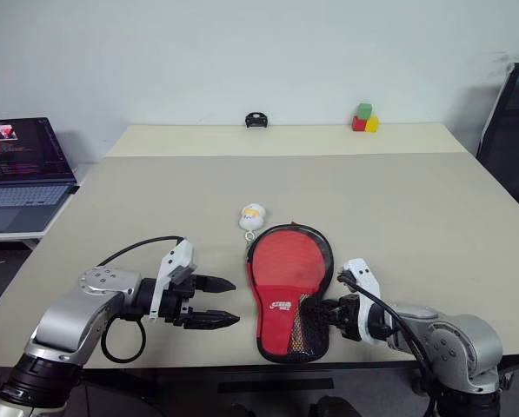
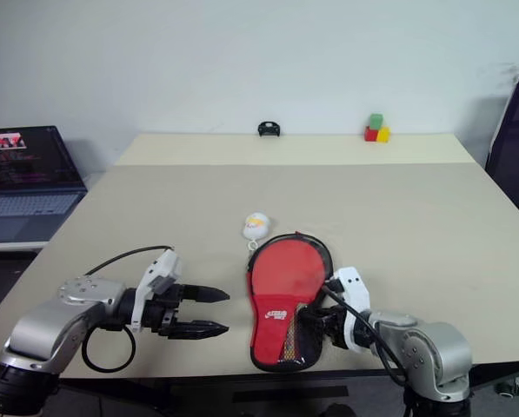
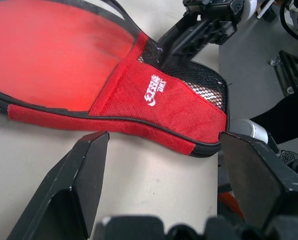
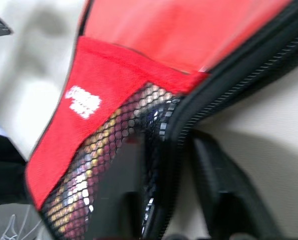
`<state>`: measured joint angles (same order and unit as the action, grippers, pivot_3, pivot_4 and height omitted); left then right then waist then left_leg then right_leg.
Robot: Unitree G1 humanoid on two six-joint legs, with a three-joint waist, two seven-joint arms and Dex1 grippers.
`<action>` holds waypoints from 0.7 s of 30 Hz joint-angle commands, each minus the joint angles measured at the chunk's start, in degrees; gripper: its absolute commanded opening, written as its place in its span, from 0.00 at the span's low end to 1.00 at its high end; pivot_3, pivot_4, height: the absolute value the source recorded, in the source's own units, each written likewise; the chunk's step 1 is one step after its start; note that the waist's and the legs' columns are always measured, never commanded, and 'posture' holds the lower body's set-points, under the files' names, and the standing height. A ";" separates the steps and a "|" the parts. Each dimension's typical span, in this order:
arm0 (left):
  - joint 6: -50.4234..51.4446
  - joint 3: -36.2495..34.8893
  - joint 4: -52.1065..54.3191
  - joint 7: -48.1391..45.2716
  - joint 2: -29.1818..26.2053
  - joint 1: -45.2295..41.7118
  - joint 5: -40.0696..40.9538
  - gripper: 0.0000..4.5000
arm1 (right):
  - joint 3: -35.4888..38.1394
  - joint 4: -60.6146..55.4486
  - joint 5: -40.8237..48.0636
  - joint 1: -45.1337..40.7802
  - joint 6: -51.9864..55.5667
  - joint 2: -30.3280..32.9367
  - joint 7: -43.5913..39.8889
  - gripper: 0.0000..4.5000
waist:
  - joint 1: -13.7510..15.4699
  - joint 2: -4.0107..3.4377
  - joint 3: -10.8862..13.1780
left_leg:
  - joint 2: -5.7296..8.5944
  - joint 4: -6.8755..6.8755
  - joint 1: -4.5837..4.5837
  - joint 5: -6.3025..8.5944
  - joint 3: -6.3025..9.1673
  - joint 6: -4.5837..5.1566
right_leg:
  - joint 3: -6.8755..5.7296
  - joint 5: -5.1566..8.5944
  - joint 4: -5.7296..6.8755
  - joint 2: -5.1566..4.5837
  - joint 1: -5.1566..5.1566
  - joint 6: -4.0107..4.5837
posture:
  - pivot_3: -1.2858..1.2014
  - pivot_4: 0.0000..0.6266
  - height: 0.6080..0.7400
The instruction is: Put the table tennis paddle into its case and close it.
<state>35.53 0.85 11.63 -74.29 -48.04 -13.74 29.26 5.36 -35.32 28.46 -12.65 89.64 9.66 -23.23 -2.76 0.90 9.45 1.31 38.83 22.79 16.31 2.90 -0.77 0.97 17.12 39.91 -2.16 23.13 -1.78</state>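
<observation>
The case [image 1: 281, 307] lies flat near the table's front edge, red logo side and black mesh pocket up, its round end unzipped. Inside it the table tennis paddle's red rubber blade [image 1: 287, 256] shows, ringed by black piping; the handle is hidden under the pocket. My right gripper [image 1: 325, 314] is at the case's narrow end, and its black fingers [image 4: 223, 195] stand apart on either side of the zip edge. To the left of the case my left gripper [image 1: 235, 302] hovers open, pointing at it, with nothing between its fingers [image 3: 79, 180].
A small white and yellow ball charm [image 1: 252, 215] lies just beyond the case. At the table's far edge are coloured blocks [image 1: 364, 118] and a small black object [image 1: 257, 120]. An open laptop [image 1: 20, 169] is on a side table to the left and a black chair [image 1: 513, 130] stands at the right.
</observation>
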 commanded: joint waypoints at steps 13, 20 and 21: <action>-2.91 0.02 0.89 1.57 0.14 0.24 -0.32 0.85 | 6.09 -4.42 0.87 5.50 -12.46 9.21 -1.45 0.53 | 1.08 0.06 -0.03 | 0.03 0.01 0.00 0.00 0.02 0.00 | -0.04 0.00 -0.05 -0.02 -0.07 0.00 | 0.52 0.24 1.00; -4.07 -0.15 -0.55 2.77 0.52 -0.50 -0.67 0.85 | 11.03 -5.68 10.21 3.45 -12.71 10.21 -6.58 0.65 | 0.90 0.05 -0.03 | 0.00 0.00 0.00 0.00 0.01 0.00 | -0.03 0.00 -0.03 0.01 -0.06 0.00 | 0.52 0.24 1.00; -4.16 -0.23 -0.61 2.87 0.45 -0.47 -0.58 0.85 | 11.22 -5.63 11.18 2.70 -13.21 10.26 -6.76 0.70 | 0.90 0.05 -0.03 | 0.00 0.00 0.00 0.00 0.01 0.00 | -0.02 0.00 -0.03 0.01 -0.06 0.00 | 0.52 0.24 1.00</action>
<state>32.17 1.78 10.70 -71.69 -47.45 -13.47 28.59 15.10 -38.64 36.95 -8.51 77.92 19.73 -28.86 -1.87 0.95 9.42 1.31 38.83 22.79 16.31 2.91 -0.77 0.95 17.12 39.88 -2.16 23.07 -1.78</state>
